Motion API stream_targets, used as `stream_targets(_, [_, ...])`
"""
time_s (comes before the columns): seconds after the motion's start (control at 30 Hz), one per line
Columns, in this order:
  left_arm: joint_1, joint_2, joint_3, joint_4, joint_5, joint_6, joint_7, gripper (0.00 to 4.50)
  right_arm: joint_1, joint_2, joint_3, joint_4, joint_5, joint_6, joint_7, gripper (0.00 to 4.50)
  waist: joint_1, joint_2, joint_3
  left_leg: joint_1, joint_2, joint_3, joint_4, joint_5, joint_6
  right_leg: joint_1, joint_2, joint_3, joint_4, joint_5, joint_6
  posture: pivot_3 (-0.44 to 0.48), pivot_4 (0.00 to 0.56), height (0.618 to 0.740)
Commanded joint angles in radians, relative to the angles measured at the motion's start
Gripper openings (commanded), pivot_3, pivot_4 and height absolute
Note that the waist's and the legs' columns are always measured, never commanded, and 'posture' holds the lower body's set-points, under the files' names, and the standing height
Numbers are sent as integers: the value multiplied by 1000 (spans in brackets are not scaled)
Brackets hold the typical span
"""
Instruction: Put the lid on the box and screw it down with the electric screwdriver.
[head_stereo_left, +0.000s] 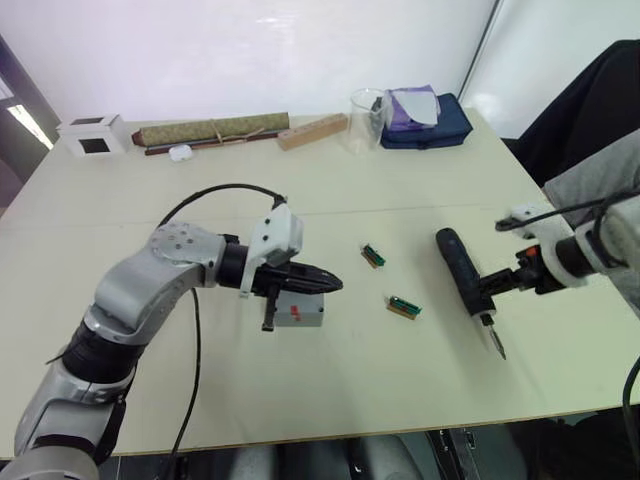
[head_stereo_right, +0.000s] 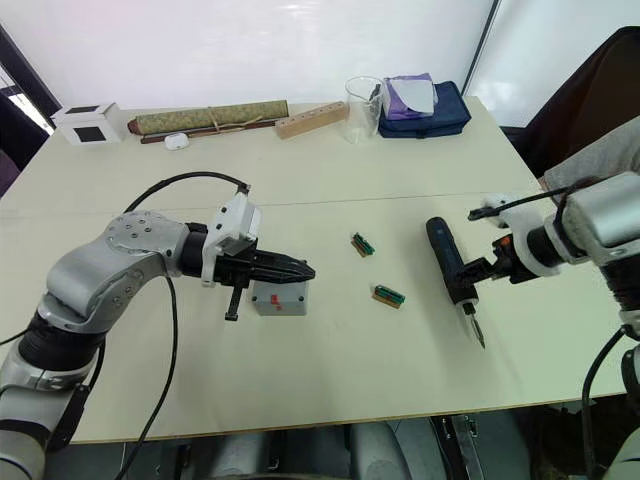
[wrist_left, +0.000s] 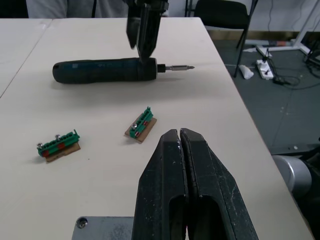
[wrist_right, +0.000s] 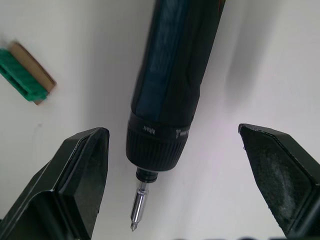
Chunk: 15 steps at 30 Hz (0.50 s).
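Observation:
The box (head_stereo_left: 298, 313), small and grey with a red mark on its side, sits on the table left of centre. A flat grey face with a corner hole (wrist_left: 82, 223) tops it; it looks like the lid, mostly hidden under my fingers. My left gripper (head_stereo_left: 333, 285) hovers just over the box with its black fingers shut and nothing between them. To the right lies the electric screwdriver (head_stereo_left: 460, 272), its metal bit (wrist_right: 137, 212) pointing toward the near edge. My right gripper (wrist_right: 172, 135) is open, one finger on each side of the screwdriver's bit end, without touching it.
Two small green terminal strips (head_stereo_left: 374, 255) (head_stereo_left: 404, 307) lie between the box and the screwdriver. Along the far edge stand a white cube (head_stereo_left: 92, 135), a rolled olive bundle (head_stereo_left: 212, 130), a wooden block (head_stereo_left: 312, 130), a clear cup (head_stereo_left: 368, 118) and a blue pouch (head_stereo_left: 430, 120).

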Motion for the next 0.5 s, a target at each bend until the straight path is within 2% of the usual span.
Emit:
stream_targets(0.03, [-4, 7, 22, -54, -13, 15, 13, 0, -61, 22, 11, 54, -31, -30, 34, 4473, 0, 0, 0, 0, 0, 0, 0, 0, 0, 0, 0, 0, 0, 0, 0, 0, 150, 740])
stream_targets(0.3, [33, 41, 23, -85, -3, 35, 28, 0, -77, 98, 157, 150, -147, -146, 113, 4473, 2, 0, 0, -1, 0, -1, 1, 0, 0, 0, 0, 0, 0, 0, 0, 0, 150, 740])
stream_targets(0.4, [35, 31, 19, -97, 0, 37, 49, 0, -84, 128, 189, 186, -183, -178, 150, 3792, 2, 0, 0, -1, 0, -1, 2, 0, 0, 0, 0, -1, 1, 0, 0, 0, 150, 740])
stream_targets(0.5, [41, 32, 20, -107, -5, 40, 58, 0, -92, 136, 217, 204, -215, -200, 195, 2766, 1, 0, 0, -1, 0, -1, 2, 0, 0, 0, 0, -1, 1, 0, 0, 0, 150, 740])
